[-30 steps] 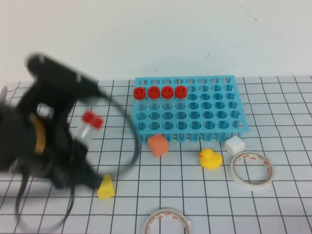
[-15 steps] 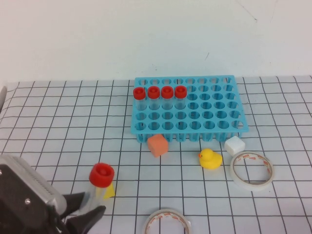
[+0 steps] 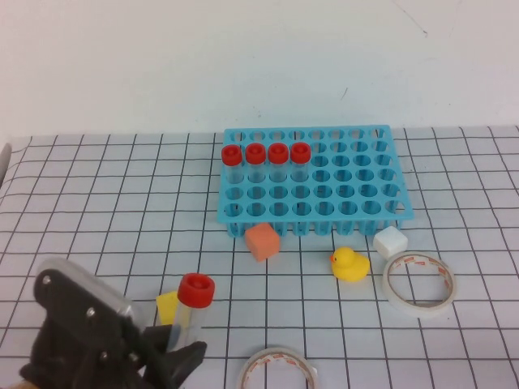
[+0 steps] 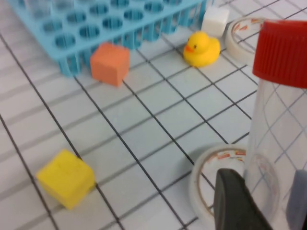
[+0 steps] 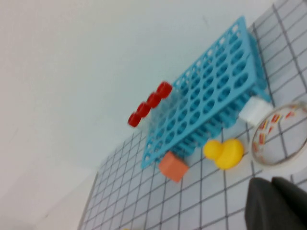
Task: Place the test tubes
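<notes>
The left gripper point(image 3: 173, 347) pinches the tube point(image 3: 189, 312) low on its clear wall, with the cap point(image 3: 196, 290) above the fingers point(image 4: 236, 203) and the rack point(image 3: 349, 194) well beyond them. The tube likely handles light, stiff and slippery. The right gripper point(image 5: 280, 203), fingers pressed together, sits well apart.

Four red-capped tubes point(image 3: 266, 154) are seated upright side by side in the blue rack point(image 3: 357, 203), far-left part; a fifth tube point(image 3: 195, 293) is gripped near-upright at front left.

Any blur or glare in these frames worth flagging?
High view: even light, no glare, rack clear; left gripper at the near left corner, shut on the test tube, looks soft. Left wrist view: test tube close up and blurred, duck clearer. Right wrist view: tilted, soft all over; right gripper, shut, a dark blur beside the tape roll.
</notes>
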You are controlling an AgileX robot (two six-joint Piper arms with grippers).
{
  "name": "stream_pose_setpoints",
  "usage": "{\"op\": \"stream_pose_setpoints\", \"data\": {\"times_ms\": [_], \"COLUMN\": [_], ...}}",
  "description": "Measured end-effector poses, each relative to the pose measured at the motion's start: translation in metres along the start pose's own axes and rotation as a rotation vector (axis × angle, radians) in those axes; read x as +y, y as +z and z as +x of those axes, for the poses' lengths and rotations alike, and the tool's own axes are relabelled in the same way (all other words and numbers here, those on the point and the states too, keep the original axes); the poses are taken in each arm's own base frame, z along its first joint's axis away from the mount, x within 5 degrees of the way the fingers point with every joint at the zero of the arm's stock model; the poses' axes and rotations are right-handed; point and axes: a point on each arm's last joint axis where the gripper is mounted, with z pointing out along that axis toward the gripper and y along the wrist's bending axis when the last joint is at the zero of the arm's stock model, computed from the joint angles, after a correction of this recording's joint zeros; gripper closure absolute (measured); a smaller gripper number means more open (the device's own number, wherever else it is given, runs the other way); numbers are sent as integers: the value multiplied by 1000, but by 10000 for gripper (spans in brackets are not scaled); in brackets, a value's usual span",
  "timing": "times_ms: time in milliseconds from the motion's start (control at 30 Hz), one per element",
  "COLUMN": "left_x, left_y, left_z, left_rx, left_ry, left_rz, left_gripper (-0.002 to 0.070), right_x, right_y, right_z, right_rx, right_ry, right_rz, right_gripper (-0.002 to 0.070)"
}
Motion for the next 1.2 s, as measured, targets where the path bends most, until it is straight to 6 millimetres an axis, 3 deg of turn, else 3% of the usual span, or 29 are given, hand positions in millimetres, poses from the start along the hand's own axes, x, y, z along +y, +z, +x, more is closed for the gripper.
{"op": "stream_pose_setpoints", "data": {"times_ms": [133, 300, 433, 633, 767, 867, 1067, 1200], "left_x": [-1, -8, -15, -21, -25, -26, -27, -27], "left_y": [13, 29, 46, 77, 97, 105, 106, 106], "left_z": [1, -8, -15, -14, -15, -17, -19, -19], "left_rx": [8, -105, -229, -352, -439, -483, -528, -528], "left_ry": [-83, -100, -74, -81, -81, -83, -55, -47], "left_rz": [12, 87, 168, 266, 315, 336, 343, 347], "left_gripper": [466, 466, 466, 466, 466, 466, 466, 466], "right_x": [-1, -1, 3, 43, 69, 84, 103, 108], "right_y": [0, 0, 0, -5, 12, 25, 49, 68], "right_z": [-5, -4, 0, -20, -43, -54, -64, -72], "right_rx": [-49, -44, -1, 2, 83, 100, 134, 185], "right_ry": [-53, -103, -305, -629, -724, -766, -908, -910], "right_rz": [12, 12, -23, -140, -172, -253, -487, -552], "right_gripper": [678, 678, 678, 678, 673, 606, 288, 220]}}
